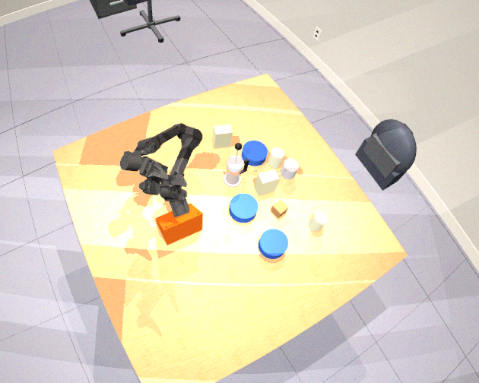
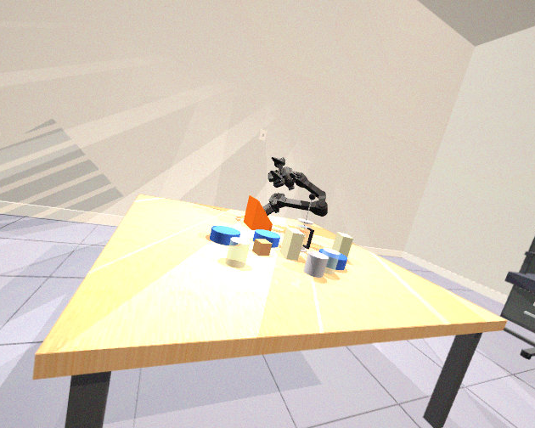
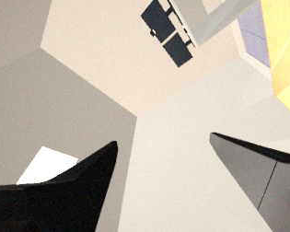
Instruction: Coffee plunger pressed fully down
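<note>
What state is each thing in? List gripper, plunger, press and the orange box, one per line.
gripper: open, holding nothing, raised and pointing up, away from the press.
plunger: up, rod extended, not yet pressed.
coffee press: upright on the table, untouched.
orange box: resting on the table under the arm's base.

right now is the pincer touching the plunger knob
No, in the top view the pincer is well away from the plunger knob.
</note>
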`<state>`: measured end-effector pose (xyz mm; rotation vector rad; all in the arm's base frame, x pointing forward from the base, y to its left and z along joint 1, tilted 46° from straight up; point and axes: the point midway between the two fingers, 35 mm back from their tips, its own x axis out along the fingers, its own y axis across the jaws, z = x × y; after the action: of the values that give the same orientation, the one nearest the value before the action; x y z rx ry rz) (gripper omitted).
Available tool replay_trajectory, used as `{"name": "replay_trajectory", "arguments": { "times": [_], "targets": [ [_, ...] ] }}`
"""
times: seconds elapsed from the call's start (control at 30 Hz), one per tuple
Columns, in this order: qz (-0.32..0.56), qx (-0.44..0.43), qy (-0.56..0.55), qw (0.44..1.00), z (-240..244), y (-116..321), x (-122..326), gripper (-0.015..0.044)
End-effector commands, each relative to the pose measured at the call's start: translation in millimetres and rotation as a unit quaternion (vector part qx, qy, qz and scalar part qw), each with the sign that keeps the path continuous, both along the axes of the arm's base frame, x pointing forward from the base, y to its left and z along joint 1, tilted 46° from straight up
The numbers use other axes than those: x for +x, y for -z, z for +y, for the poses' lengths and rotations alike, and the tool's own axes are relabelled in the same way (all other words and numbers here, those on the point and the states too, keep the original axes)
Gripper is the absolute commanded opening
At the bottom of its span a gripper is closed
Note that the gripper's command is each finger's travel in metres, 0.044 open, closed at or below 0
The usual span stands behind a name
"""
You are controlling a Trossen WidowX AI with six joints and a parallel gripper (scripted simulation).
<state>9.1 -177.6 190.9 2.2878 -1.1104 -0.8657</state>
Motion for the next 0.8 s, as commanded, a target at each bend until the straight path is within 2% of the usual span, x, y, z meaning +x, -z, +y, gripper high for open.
{"name": "replay_trajectory", "arguments": {
  "times": [0.0,0.2,0.77],
  "targets": [
    [0.121,-0.136,-0.296,0.938,-0.9,-21.5,60.4,0.044],
    [0.169,-0.267,-0.469,0.825,7.9,-30.8,103.9,0.044],
    [0.151,-0.496,-0.631,0.576,37.4,-42.9,172.8,0.044]
  ]
}}
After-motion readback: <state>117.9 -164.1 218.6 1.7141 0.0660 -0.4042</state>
